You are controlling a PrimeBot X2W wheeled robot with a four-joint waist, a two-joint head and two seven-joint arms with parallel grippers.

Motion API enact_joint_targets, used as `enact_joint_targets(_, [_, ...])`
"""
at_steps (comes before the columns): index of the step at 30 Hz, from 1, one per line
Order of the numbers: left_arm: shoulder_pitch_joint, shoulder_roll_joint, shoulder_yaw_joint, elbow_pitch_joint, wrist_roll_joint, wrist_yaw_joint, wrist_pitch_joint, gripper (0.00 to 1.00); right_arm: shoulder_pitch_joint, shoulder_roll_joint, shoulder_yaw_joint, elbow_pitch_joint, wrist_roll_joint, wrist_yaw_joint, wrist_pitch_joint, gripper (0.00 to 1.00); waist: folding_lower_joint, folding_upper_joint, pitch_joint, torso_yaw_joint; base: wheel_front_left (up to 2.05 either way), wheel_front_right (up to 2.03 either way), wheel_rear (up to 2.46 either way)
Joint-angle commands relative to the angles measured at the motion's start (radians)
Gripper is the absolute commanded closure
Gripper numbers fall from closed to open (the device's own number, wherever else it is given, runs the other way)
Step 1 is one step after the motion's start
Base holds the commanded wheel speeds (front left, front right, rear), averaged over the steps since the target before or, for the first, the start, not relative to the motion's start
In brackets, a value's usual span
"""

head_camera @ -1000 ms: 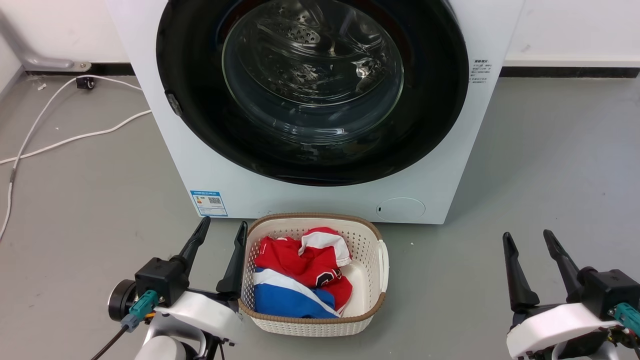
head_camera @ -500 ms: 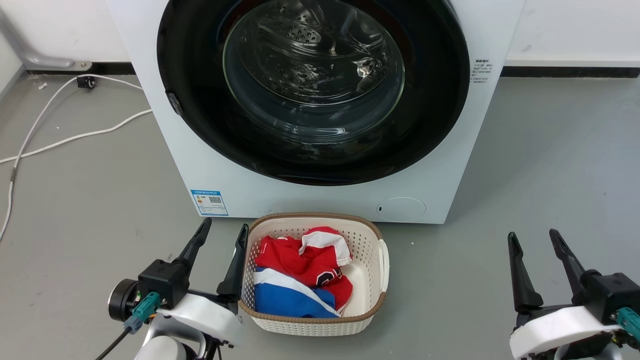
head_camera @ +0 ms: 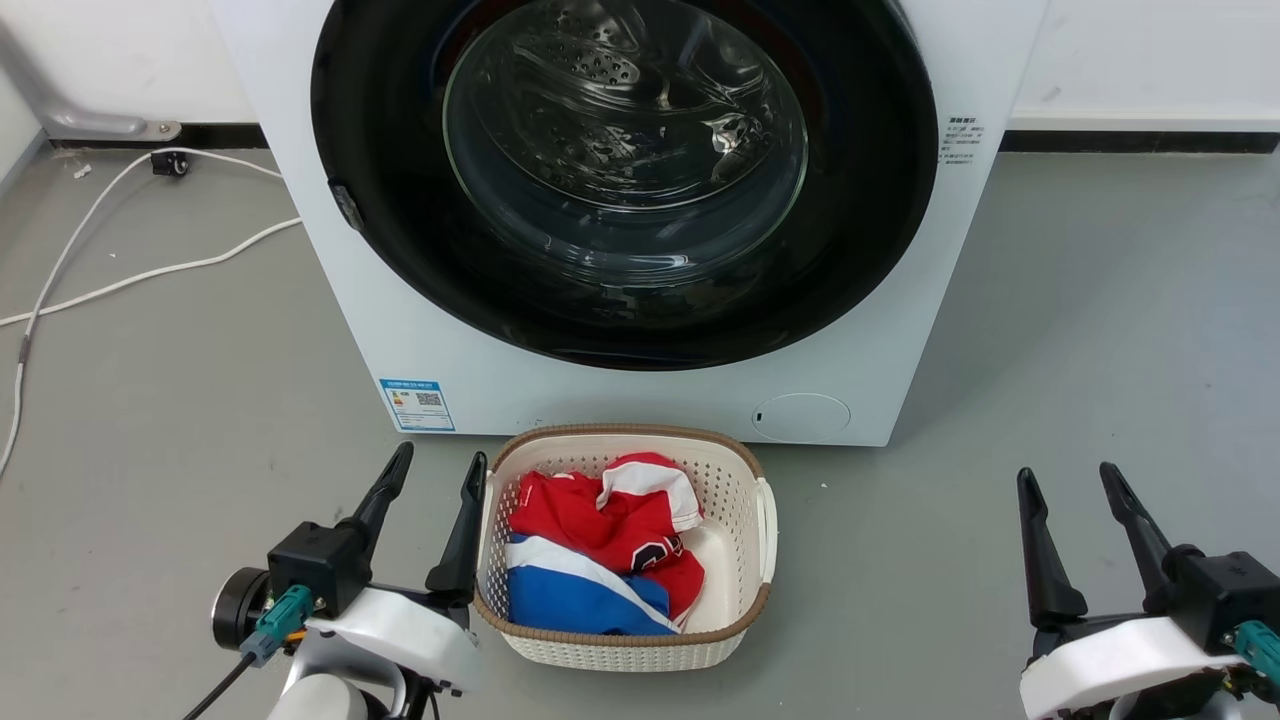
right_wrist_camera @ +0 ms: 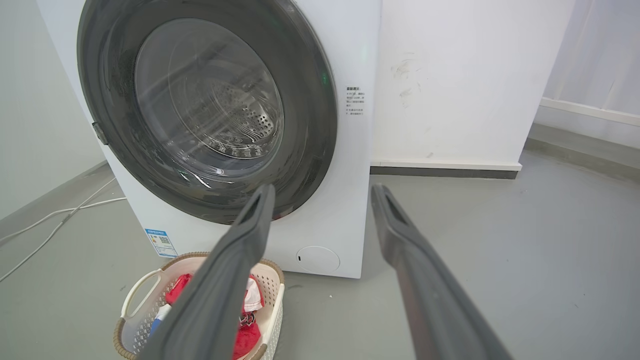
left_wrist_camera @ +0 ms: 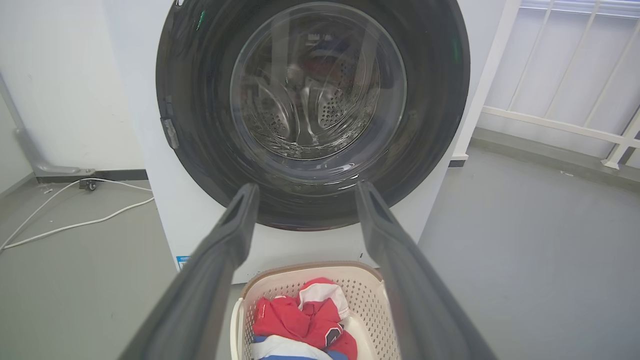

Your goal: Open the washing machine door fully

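Observation:
The white washing machine [head_camera: 430, 340] [left_wrist_camera: 190, 220] [right_wrist_camera: 345, 150] stands straight ahead. Its large glossy black washing machine door [head_camera: 860, 250] [left_wrist_camera: 200, 150] [right_wrist_camera: 310, 130] lies shut flat against the front, the clear glass bowl at its centre showing the steel drum behind. A small latch tab [head_camera: 346, 207] sits on the door's left rim. My left gripper [head_camera: 438, 459] [left_wrist_camera: 304, 186] is open at the lower left, well short of the door. At the lower right my right gripper [head_camera: 1068, 473] [right_wrist_camera: 323, 188] is open too, with nothing between its fingers.
A cream laundry basket [head_camera: 740, 610] [left_wrist_camera: 240, 320] [right_wrist_camera: 127, 300] with red, white and blue clothes sits on the grey floor just before the machine, touching distance from my left fingers. White cables [head_camera: 120, 280] trail on the floor at the left. A white wall stands behind.
Both grippers have shifted very slightly; the left one sits a little lower and further left. The door has not moved.

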Motion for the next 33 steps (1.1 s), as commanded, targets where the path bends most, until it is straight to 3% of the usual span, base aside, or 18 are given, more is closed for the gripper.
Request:
enact_joint_targets(1, [-0.007,0.0,0.0,0.002,-0.003,0.0,-0.002,0.0,0.002,0.003,-0.001,0.002,0.001,0.0,-0.005,0.0,0.0,0.0,0.0,0.0,0.0,0.0,0.0])
enact_joint_targets(18, [-0.01,0.001,0.007,0.012,-0.009,0.0,-0.002,0.0,-0.005,0.003,-0.001,0.022,0.031,0.0,-0.006,0.0,0.0,0.0,0.0,0.005,0.0,0.0,0.0])
enact_joint_targets(19, [-0.009,0.001,0.008,0.012,-0.008,0.0,-0.002,0.0,-0.005,0.003,-0.003,0.024,0.04,0.0,-0.004,0.26,0.0,0.0,0.0,0.005,0.0,0.0,0.0])
enact_joint_targets(20, [-0.009,0.0,0.008,0.011,-0.008,0.0,-0.002,0.0,-0.005,0.003,-0.003,0.026,0.057,0.0,-0.002,1.0,0.0,0.0,0.0,0.006,0.0,0.0,0.0])
enact_joint_targets(26, [-0.009,0.0,0.013,0.009,-0.009,0.0,-0.002,0.0,-0.009,0.003,-0.008,0.041,0.261,0.0,0.01,1.0,0.0,0.0,-0.001,0.004,0.0,0.0,0.0])
enact_joint_targets(33, [-0.009,-0.005,0.025,0.007,-0.006,0.0,-0.002,0.0,-0.017,0.002,-0.014,0.063,0.728,0.0,0.057,1.0,0.0,0.0,-0.002,0.001,0.0,0.0,0.0])
